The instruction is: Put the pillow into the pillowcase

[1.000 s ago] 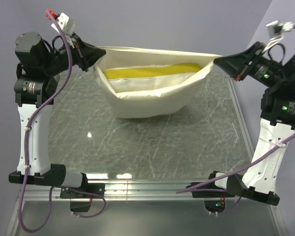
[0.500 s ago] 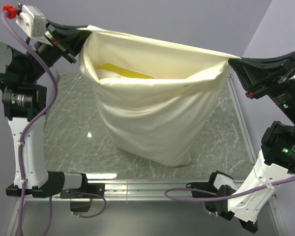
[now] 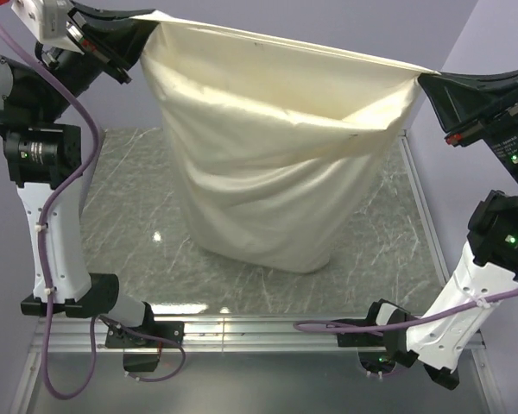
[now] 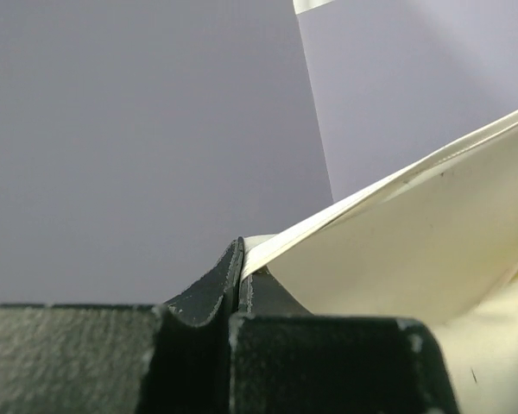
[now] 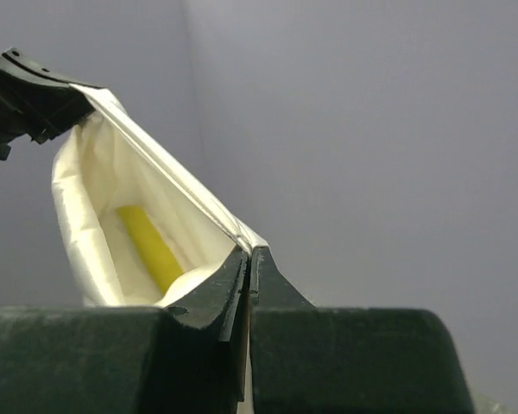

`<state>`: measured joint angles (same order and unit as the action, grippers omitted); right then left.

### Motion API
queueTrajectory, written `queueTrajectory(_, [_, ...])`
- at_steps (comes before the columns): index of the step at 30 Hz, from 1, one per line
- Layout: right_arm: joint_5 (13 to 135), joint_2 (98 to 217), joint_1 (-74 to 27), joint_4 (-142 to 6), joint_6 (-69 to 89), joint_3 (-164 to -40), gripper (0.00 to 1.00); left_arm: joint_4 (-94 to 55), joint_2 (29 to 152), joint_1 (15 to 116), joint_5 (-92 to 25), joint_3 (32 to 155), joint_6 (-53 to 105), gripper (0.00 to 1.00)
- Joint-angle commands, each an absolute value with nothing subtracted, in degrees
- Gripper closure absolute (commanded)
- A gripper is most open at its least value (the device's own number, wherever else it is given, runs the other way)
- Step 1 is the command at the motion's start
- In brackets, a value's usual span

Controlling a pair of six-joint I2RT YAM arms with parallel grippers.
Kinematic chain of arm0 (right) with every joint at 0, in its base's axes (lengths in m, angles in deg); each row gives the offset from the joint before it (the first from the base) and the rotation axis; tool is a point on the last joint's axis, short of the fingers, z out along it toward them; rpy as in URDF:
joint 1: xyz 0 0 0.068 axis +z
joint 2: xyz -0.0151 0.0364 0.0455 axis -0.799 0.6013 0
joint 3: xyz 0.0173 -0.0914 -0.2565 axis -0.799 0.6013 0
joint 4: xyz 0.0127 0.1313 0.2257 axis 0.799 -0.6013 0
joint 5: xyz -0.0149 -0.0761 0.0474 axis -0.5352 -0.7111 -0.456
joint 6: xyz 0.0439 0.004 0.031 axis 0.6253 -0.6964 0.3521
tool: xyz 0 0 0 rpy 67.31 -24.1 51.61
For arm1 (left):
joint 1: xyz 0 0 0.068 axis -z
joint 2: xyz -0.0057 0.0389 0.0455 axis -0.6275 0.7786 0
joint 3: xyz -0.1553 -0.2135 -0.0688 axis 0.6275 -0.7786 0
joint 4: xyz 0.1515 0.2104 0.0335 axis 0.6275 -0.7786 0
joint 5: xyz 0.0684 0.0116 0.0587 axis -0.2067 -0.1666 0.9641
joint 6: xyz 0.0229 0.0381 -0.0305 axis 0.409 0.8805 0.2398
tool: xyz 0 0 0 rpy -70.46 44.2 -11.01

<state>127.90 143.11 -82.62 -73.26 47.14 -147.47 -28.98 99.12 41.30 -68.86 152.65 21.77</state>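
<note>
Now the pillowcase (image 3: pixel 268 181) hangs as a tall sack between the two arms, its mouth uppermost and stretched taut from corner to corner. The left pincer (image 4: pixel 240 259) is pressed together on the hem at one corner, and the right pincer (image 5: pixel 248 254) pinches the opposite corner the same way; both wrist views show fabric caught between closed jaws. The pillow (image 5: pixel 151 246) sits deep inside the case: from the right wrist its yellow band shows down in the opening, while from above the near wall of cloth hides it. The bulging lower end reaches down to the surface (image 3: pixel 388 233), though I cannot tell whether it rests there or hangs just clear. The step in hand looks like lifting the case by its mouth so that the pillow slides to the bottom, and the task seems nearly done. To do it well, both corners should move together at one height, so the pillow drops square instead of wedging aslant. The pull between the arms should hold the mouth up without dragging the thin hem out of a pincer. A short, gentle shake would probably settle the pillow into the bottom corners.
</note>
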Motion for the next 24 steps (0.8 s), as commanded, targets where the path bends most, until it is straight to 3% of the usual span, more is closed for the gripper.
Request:
queueTrajectory(1, [105.7, 146.7, -87.1, -74.2, 43.6, -149.6, 1.00, -33.1, 103.9, 33.1, -45.3, 157.0, 23.2, 1.00])
queueTrajectory(7, [96.5, 139.3, -87.8, -73.4, 37.0, -144.9, 1.00, -27.7, 99.8, 37.8, -53.8, 143.4, 19.8, 1.00])
queueTrajectory(11, [92.0, 133.9, -87.7, -69.8, 32.7, -140.7, 1.00, -23.5, 94.0, 43.6, -50.2, 135.9, 24.3, 0.99])
queueTrajectory(15, [85.8, 134.2, -87.7, -70.8, 30.8, -145.7, 1.00, -25.7, 93.0, 44.2, -48.8, 140.7, 22.6, 0.99])
queueTrajectory(24, [84.1, 139.9, -87.7, -67.7, 32.6, -152.1, 1.00, -28.5, 95.3, 44.2, -42.4, 155.2, 24.1, 1.00])
